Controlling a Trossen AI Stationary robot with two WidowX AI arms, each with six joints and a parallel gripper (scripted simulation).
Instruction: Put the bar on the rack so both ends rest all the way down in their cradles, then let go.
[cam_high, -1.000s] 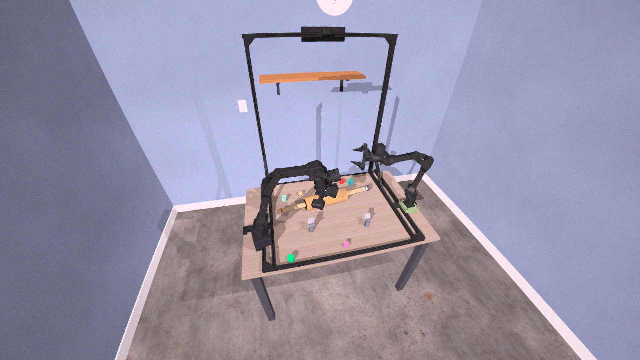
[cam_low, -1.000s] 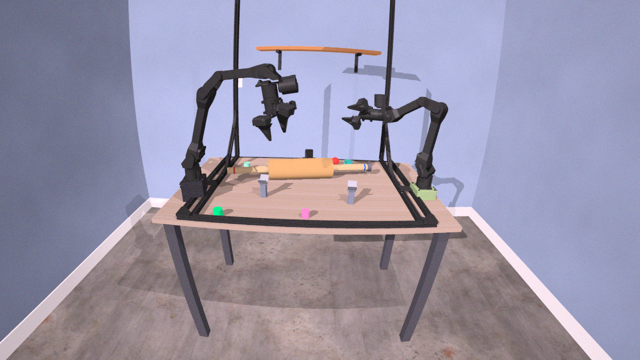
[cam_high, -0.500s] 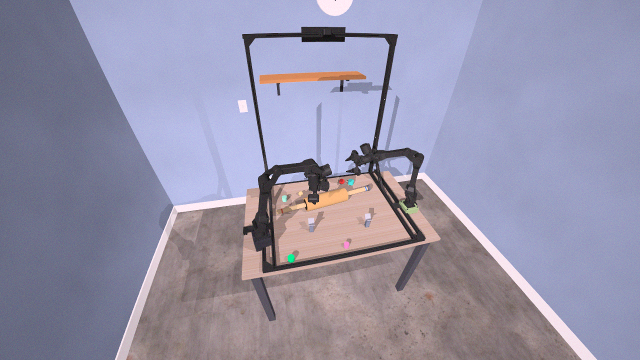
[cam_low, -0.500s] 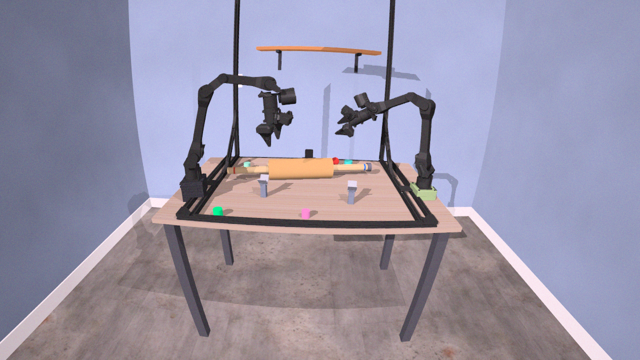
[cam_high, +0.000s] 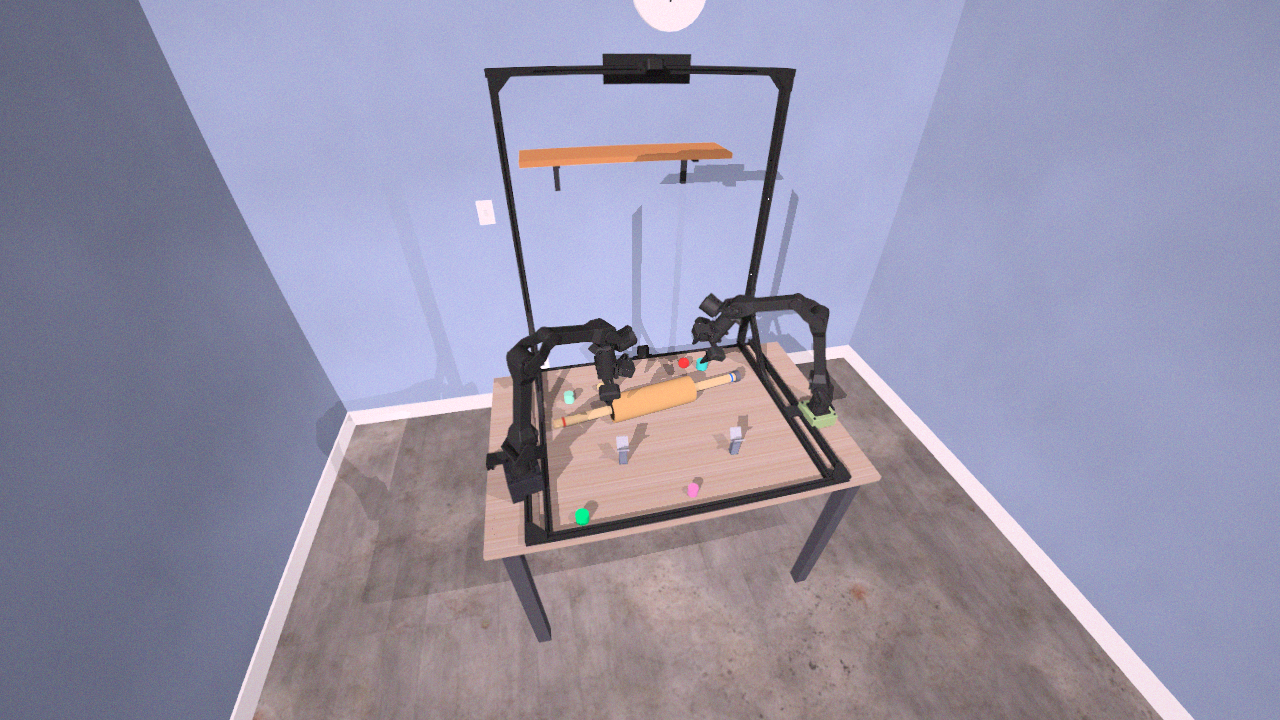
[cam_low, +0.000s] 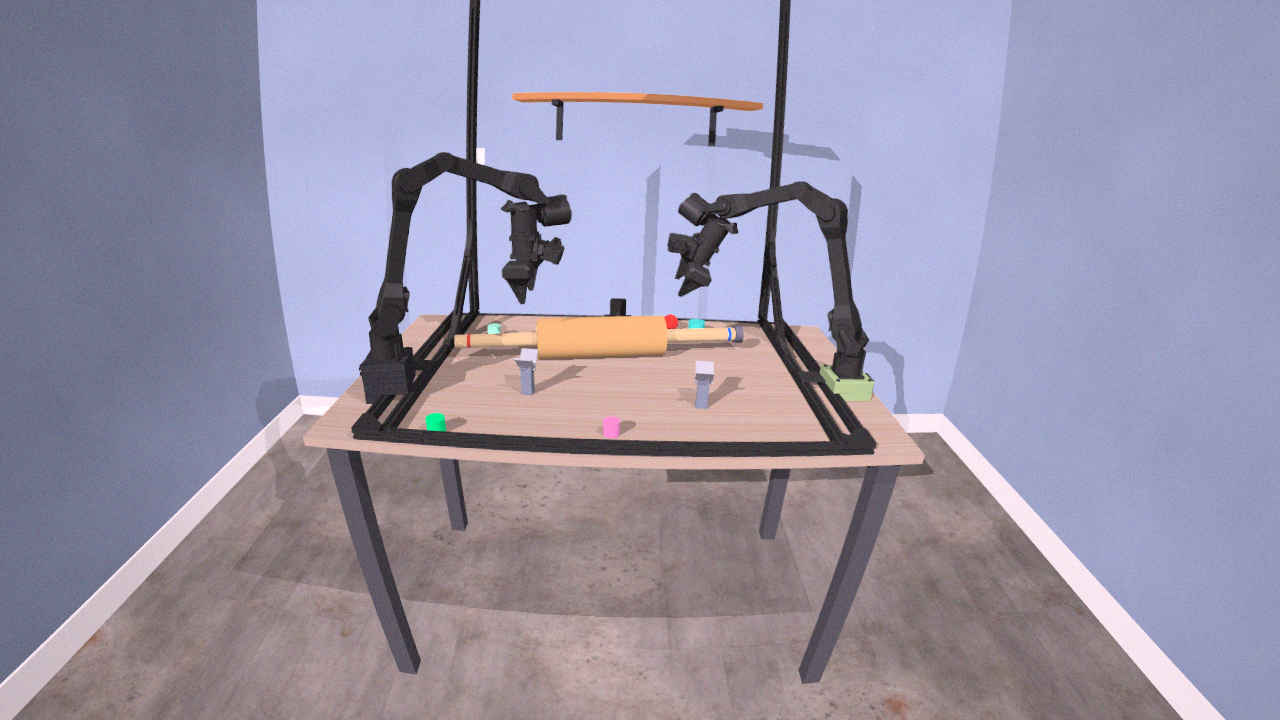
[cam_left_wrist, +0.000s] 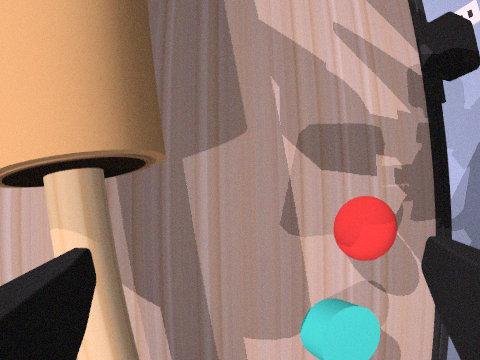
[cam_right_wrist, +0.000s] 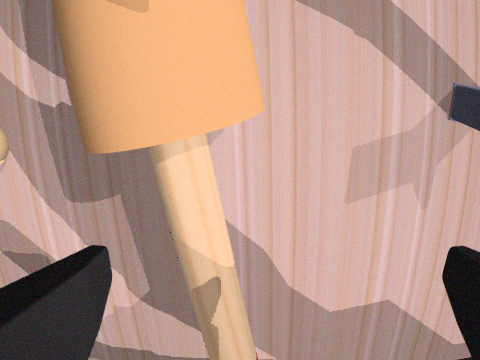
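The bar is a wooden rolling pin (cam_low: 601, 337) with a thick tan body and thin handles. It lies flat on the table (cam_high: 653, 399), behind the rack's two grey cradle posts (cam_low: 527, 368) (cam_low: 704, 382). My left gripper (cam_low: 689, 288) hangs open and empty above the blue-ringed end. In its wrist view (cam_left_wrist: 250, 314) the handle (cam_left_wrist: 94, 287) passes by one finger. My right gripper (cam_low: 519, 293) hangs open and empty above the red-ringed end. In its wrist view (cam_right_wrist: 256, 314) the handle (cam_right_wrist: 207, 274) lies between the spread fingers, well below them.
A red ball (cam_left_wrist: 364, 228) and a teal cylinder (cam_left_wrist: 340, 334) lie by the blue-ringed end. A mint cylinder (cam_low: 493, 329), a green cylinder (cam_low: 435, 421), a pink cylinder (cam_low: 611, 426) and a small black block (cam_low: 616, 307) also sit on the table. A black frame rims the work area.
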